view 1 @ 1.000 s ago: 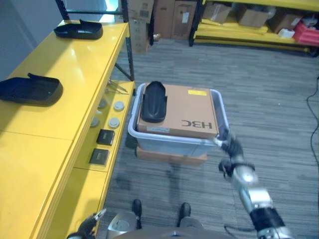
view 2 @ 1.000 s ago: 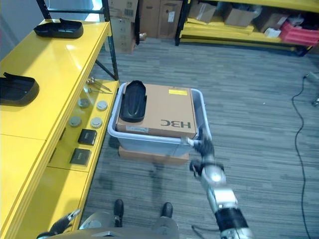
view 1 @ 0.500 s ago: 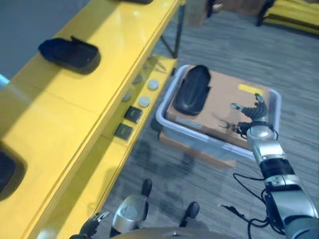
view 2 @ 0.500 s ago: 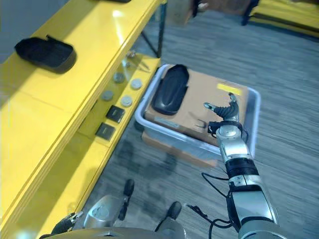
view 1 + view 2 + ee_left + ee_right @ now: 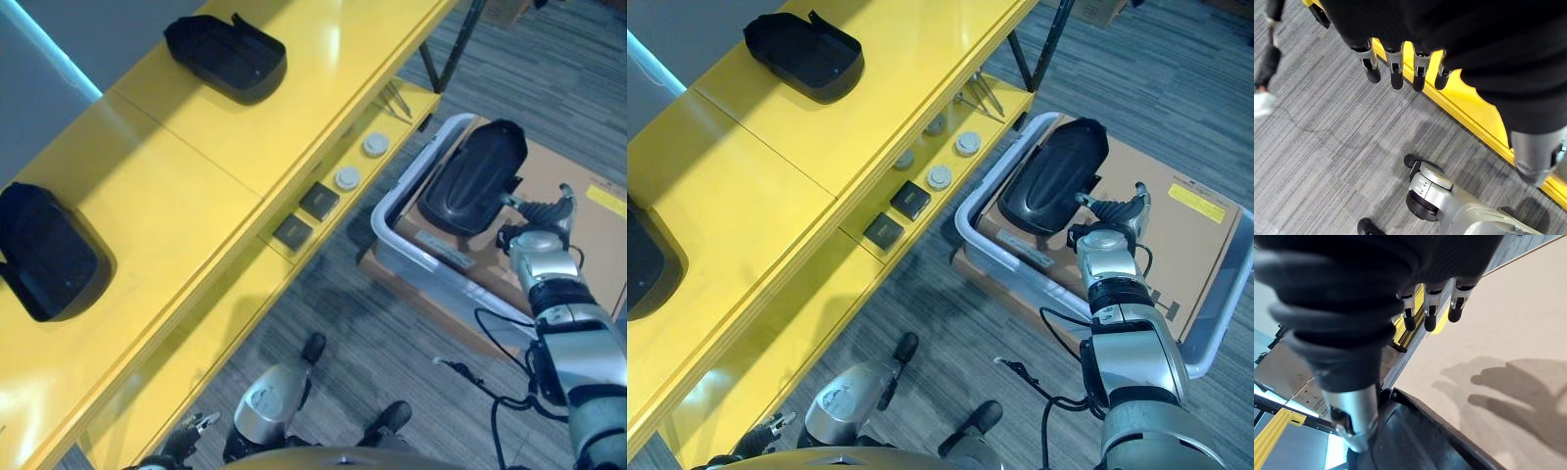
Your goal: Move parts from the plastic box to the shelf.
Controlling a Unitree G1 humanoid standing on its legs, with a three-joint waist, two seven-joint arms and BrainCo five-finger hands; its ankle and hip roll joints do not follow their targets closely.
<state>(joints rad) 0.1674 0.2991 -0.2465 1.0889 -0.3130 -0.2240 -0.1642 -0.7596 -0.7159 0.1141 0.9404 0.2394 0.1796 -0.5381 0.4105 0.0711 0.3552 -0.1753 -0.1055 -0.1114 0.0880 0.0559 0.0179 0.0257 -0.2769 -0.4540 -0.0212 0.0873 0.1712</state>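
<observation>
1. Right robot hand [image 5: 1109,233] hovers over the cardboard box, just beside the black part in the plastic box, with its fingers [image 5: 1430,308] straight and spread and holding nothing. That fits a hand lined up to reach for the part, not one gripping it yet. The left robot hand [image 5: 1400,63] hangs low beside the shelf's edge, fingers relaxed and empty (idle, by the look of it).

2. The yellow shelf [image 5: 196,196] runs along the robot's left side. Its broad top is the drop-off surface, and it is bare enough between the pieces already there to take another.

3. The plastic box [image 5: 972,230] sits on another cardboard box on the floor just beside the shelf's lower tier, near enough, I judge, to carry a part across.

4. A cardboard box [image 5: 1176,235] fills most of the plastic box and serves as a raised bed for the part, so the hand need not dig down.

5. Three black parts already rest on the shelf top, one far [image 5: 227,57], one midway and one near [image 5: 44,253], well apart from each other (likely finished transfers).

6. The black part [image 5: 1052,176] left to move lies on the cardboard at the shelf-side end of the plastic box, untouched.

7. On the lower tier lie small round discs [image 5: 348,177] and dark square pieces [image 5: 318,201], no part of this job as far as I can judge.
</observation>
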